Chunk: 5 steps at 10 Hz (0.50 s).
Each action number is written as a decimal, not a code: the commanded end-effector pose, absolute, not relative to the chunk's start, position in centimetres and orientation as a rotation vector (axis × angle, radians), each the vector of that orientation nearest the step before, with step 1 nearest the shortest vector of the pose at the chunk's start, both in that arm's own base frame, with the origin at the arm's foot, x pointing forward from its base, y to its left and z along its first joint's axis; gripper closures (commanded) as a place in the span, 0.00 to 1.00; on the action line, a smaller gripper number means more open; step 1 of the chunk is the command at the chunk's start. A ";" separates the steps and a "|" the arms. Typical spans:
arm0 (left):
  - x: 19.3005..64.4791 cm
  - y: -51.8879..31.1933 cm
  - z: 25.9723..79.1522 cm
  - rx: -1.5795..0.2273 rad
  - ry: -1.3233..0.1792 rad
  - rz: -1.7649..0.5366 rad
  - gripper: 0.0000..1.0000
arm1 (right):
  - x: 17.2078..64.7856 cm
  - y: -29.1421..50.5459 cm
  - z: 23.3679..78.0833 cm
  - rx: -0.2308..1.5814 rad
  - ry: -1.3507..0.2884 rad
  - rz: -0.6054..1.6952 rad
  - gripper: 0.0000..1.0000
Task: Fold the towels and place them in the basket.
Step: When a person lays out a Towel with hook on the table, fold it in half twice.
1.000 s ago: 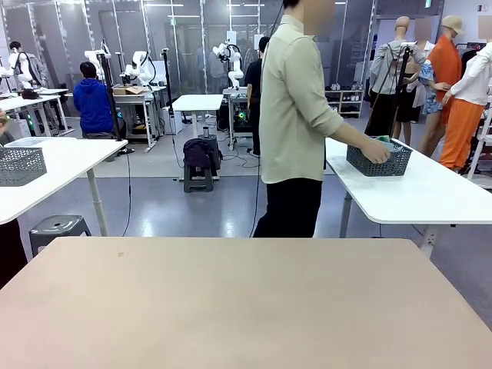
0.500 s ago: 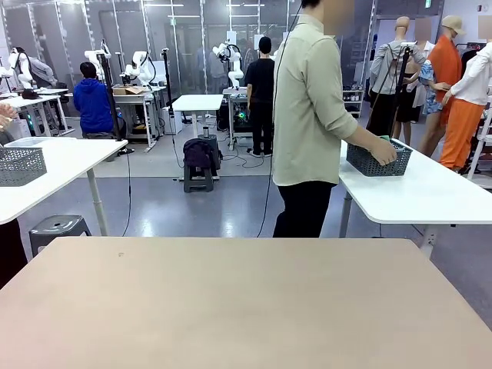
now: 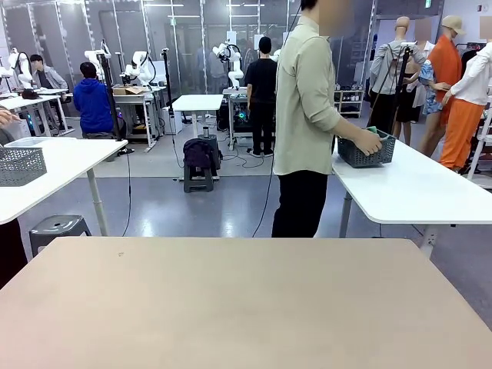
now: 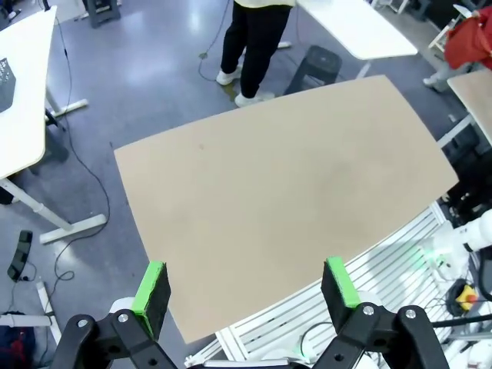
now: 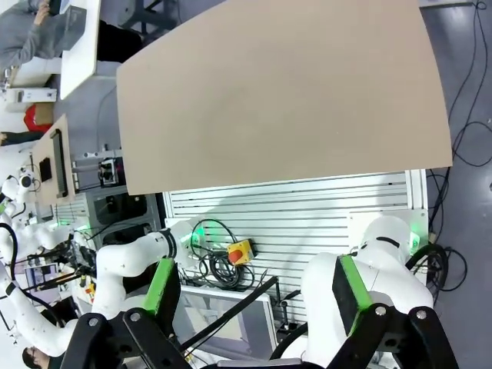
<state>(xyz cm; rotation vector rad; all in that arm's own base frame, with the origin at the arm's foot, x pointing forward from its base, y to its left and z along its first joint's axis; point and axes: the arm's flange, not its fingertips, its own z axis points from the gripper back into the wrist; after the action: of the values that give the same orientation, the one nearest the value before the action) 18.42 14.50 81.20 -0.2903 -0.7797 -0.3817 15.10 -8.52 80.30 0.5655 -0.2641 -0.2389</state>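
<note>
A person in a pale shirt stands beyond the beige table [image 3: 246,307], at a white table [image 3: 415,192] on the right. Their hand holds the dark grey basket [image 3: 361,154] at that table's left edge. A bit of green [image 3: 382,137] shows above the basket's rim, too small to tell whether it is one of the towels. In the left wrist view my left gripper [image 4: 244,286] hangs open high above the bare beige table [image 4: 292,177], nothing between its green pads. My right gripper [image 5: 256,286] is open too, above the table's robot-side edge [image 5: 284,84].
A second grey mesh basket [image 3: 19,165] sits on a white table at the far left. A grey stool [image 3: 58,227] stands by the beige table's far left corner. The person's legs [image 4: 254,31] are just past the table's far edge.
The person has drawn the basket leftward along the white table. Neither gripper has changed.
</note>
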 end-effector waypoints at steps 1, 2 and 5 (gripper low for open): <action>18.7 14.3 81.1 -0.288 -0.772 -0.385 0.00 | 15.1 -8.6 80.3 0.577 -0.268 -0.234 0.00; 18.7 14.3 81.1 -0.288 -0.772 -0.385 0.00 | 15.1 -8.6 80.3 0.577 -0.268 -0.234 0.00; 18.7 14.3 81.1 -0.288 -0.772 -0.385 0.00 | 15.1 -8.6 80.3 0.577 -0.268 -0.234 0.00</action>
<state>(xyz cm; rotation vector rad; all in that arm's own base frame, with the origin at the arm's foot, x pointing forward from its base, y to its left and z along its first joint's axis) 18.68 14.38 81.11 -0.3071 -0.7799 -0.4048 15.07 -8.62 80.30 0.5686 -0.2646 -0.2370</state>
